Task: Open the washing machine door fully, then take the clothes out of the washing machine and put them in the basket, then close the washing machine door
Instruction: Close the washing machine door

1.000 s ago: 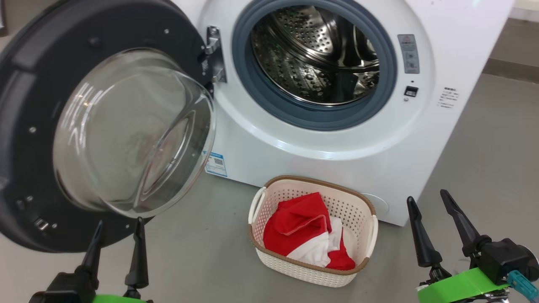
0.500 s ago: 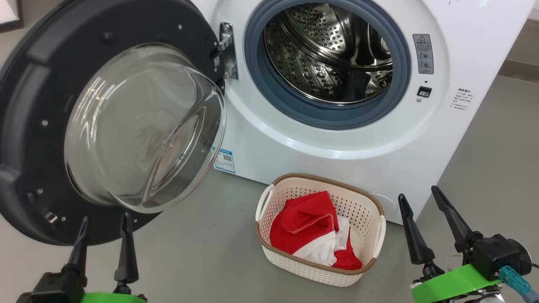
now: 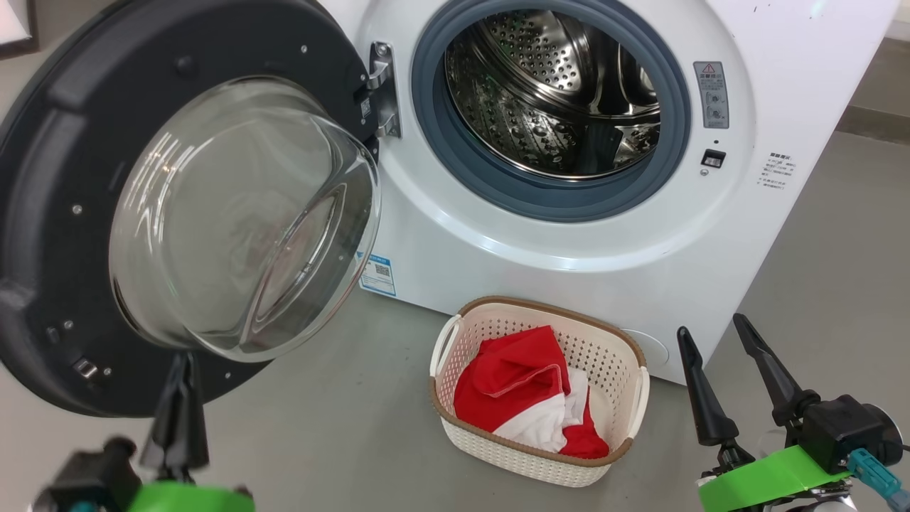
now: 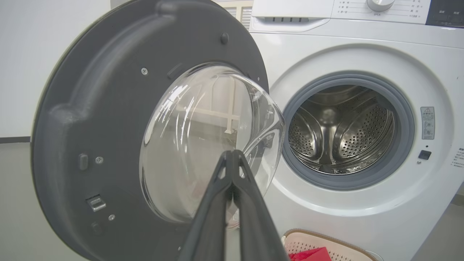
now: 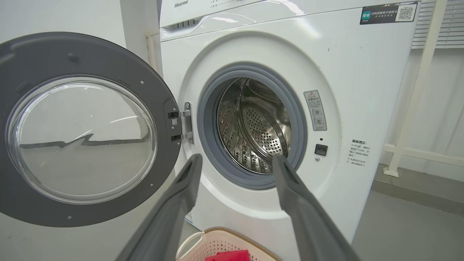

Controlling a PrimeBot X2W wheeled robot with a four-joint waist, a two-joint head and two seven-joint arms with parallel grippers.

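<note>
While the washing machine door point(image 3: 64, 213) stands swung wide on its hinge point(image 3: 384, 89) to the left of the washing machine point(image 3: 498, 263), its clear bulging window point(image 3: 242, 213) faces outward and the steel drum point(image 3: 554, 92) inside the grey ring point(image 3: 426, 135) holds no fabric that can be seen. Basket point(image 3: 540, 304): on the grey floor point(image 3: 341, 427), just in front of the machine's lower right front. Clothes point(image 3: 512, 377): red with white panels, heaped inside the basket. Left gripper point(image 3: 186, 359): fingers pressed together with nothing between them, at the lower left, tips over the door's lower rim in the head view; contact with the door cannot be told. Right gripper point(image 3: 711, 324): fingers spread wide and empty, at the lower right, well apart from the basket. The head view adds a blue sticker point(image 3: 377, 274) low on the machine's front. The left wrist view adds a dial point(image 4: 378, 3) and a detergent drawer point(image 4: 290, 18) along the top panel, with the closed tips of the left gripper point(image 4: 232, 154) lying against the window's image. The right wrist view adds brand lettering point(image 5: 181, 4), a dark label with a square code point(image 5: 388, 12) and a white frame point(image 5: 417, 90) beside the machine, the parted right gripper point(image 5: 237, 159) framing the drum opening.
</note>
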